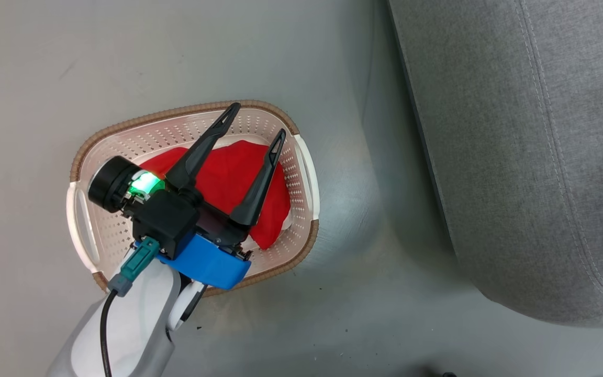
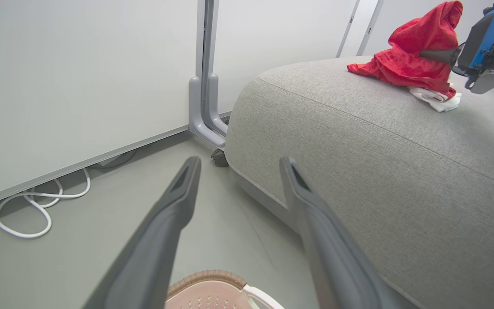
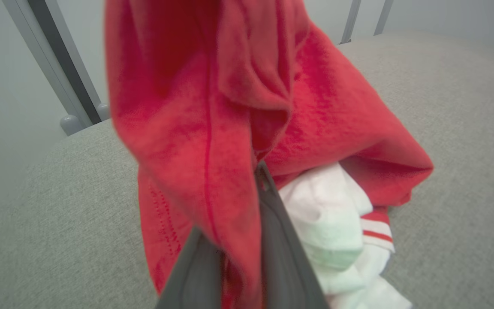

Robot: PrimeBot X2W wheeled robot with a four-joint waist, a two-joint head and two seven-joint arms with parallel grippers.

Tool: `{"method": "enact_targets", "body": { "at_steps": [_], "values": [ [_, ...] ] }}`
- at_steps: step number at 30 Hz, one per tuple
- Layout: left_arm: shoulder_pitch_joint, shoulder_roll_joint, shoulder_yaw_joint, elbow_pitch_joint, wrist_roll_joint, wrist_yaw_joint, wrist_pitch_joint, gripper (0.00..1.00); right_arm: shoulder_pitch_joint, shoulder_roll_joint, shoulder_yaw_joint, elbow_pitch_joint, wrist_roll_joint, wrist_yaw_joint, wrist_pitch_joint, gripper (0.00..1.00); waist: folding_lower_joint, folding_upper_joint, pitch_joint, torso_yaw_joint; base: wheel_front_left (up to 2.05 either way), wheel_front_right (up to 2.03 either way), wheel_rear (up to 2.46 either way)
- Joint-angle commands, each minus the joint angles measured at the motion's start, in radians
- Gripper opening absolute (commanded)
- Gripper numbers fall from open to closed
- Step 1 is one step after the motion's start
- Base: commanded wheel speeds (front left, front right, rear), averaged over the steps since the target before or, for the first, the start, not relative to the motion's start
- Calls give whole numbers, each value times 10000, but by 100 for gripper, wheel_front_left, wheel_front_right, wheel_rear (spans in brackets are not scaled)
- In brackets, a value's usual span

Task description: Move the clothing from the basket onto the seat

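A red piece of clothing (image 1: 233,173) lies in the cream perforated basket (image 1: 176,112) on the floor. My left gripper (image 1: 257,120) hovers over it, open, with nothing between its fingers (image 2: 178,201). To the right stands the grey seat (image 1: 532,157). In the left wrist view, my right gripper (image 2: 427,53) is over the seat (image 2: 380,150), shut on another red garment (image 2: 405,60) whose lower part rests on the cushion. The right wrist view shows that garment (image 3: 212,128) draped over my right gripper (image 3: 251,180), with its white red-striped trim (image 3: 341,214) lying on the seat (image 3: 444,107).
A white wall panel with a grey metal post (image 2: 206,107) stands behind the seat's end. A white cable (image 2: 37,206) loops on the floor along the wall. Grey floor (image 1: 364,293) separates basket and seat. The basket's rim (image 2: 206,277) shows below my left fingers.
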Motion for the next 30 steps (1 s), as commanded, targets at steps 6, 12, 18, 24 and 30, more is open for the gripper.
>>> {"method": "enact_targets", "body": {
  "at_steps": [6,12,18,24,30],
  "values": [
    [-52,-87,29,124,-29,-23,-27,100,36,-32,84,253,-150,1,-155,41,-2,0,-318,-19,0,0,0],
    [201,-351,7,282,-206,-23,-27,100,516,-3,488,351,-239,1,-223,100,-2,0,-1159,92,0,0,0],
    [842,-782,122,614,-488,-23,-27,100,1853,78,1296,-136,-428,1,-301,100,-2,0,-2708,437,0,0,0],
    [1790,-1116,533,935,-680,-23,-29,100,3652,667,2053,-1368,-408,1,-61,100,-2,0,-4259,714,0,0,0],
    [2727,-1420,1084,1154,-771,-24,-27,100,5658,1328,2381,-3379,-460,1,342,100,-2,0,-5411,1062,0,0,0]
  ]
}}
